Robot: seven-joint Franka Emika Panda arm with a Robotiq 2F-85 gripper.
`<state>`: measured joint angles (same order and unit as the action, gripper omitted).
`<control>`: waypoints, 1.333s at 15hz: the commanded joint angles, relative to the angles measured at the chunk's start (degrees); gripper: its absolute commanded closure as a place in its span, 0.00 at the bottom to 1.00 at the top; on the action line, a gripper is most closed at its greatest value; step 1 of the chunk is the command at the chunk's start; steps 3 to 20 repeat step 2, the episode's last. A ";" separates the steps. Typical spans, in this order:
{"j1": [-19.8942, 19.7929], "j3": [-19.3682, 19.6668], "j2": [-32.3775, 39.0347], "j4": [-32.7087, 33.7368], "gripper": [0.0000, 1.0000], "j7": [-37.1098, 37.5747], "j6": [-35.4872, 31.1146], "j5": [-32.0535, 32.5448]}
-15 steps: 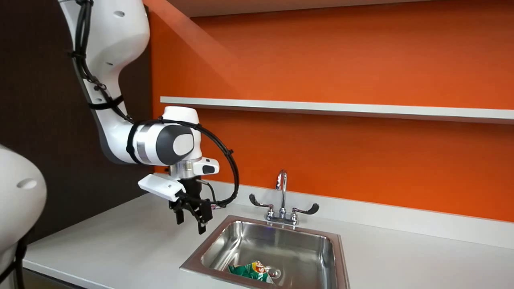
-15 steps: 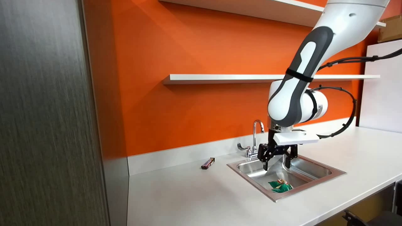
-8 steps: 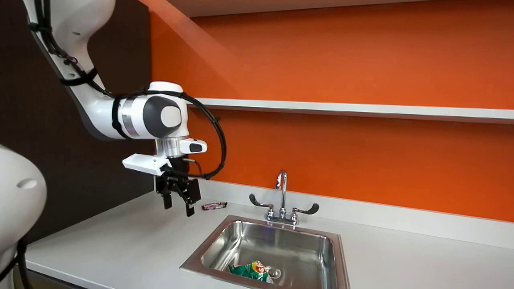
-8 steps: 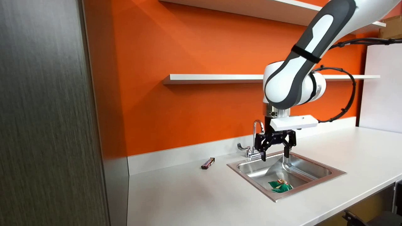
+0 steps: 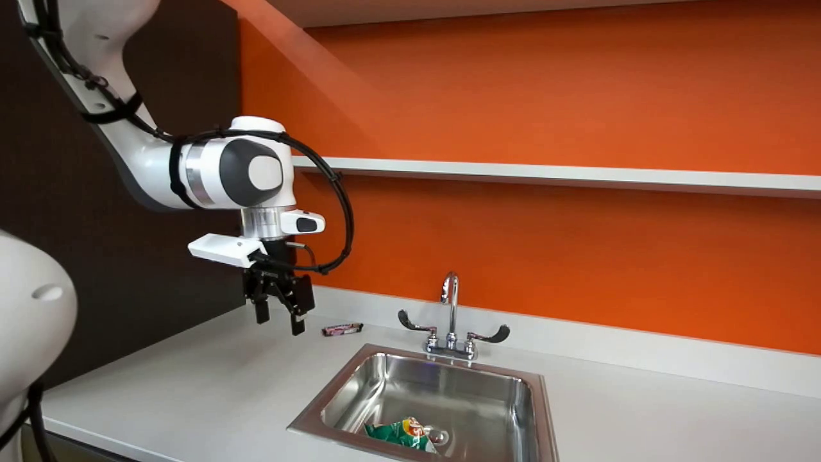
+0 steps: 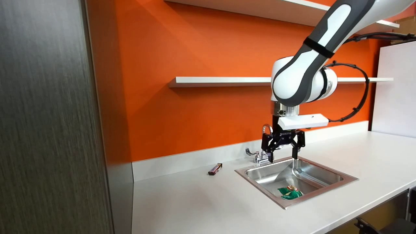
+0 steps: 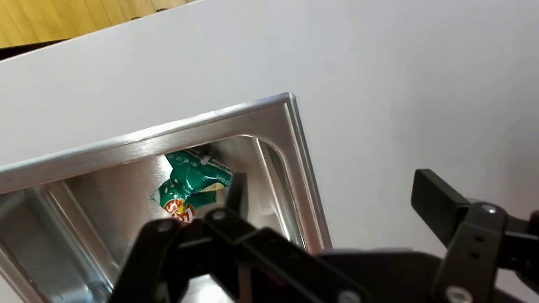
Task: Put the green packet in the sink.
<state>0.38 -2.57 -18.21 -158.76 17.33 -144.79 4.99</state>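
gripper (image 5: 280, 326): raised since earlier frame; jaws wide apart.
green packet (image 7: 196, 174): in sink (image 7: 282, 120); small lettering (image 7: 184, 159) shows in wrist view only.

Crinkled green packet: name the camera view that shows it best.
The wrist view: there the crinkled green packet appears largest, its red-and-yellow logo and white lettering distinct. Both exterior views show it small, inside the sink, its markings unclear.

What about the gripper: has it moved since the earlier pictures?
Yes, upward: in both exterior views, the gripper is higher relative to the sink.
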 commanded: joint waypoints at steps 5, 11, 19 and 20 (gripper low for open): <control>-0.87 -0.93 -0.07 0.03 0.00 -0.43 0.12 -0.55; -0.87 -0.93 -0.07 0.03 0.00 -0.43 0.12 -0.55; -0.87 -0.93 -0.07 0.03 0.00 -0.43 0.12 -0.55; -0.87 -0.93 -0.07 0.03 0.00 -0.43 0.12 -0.55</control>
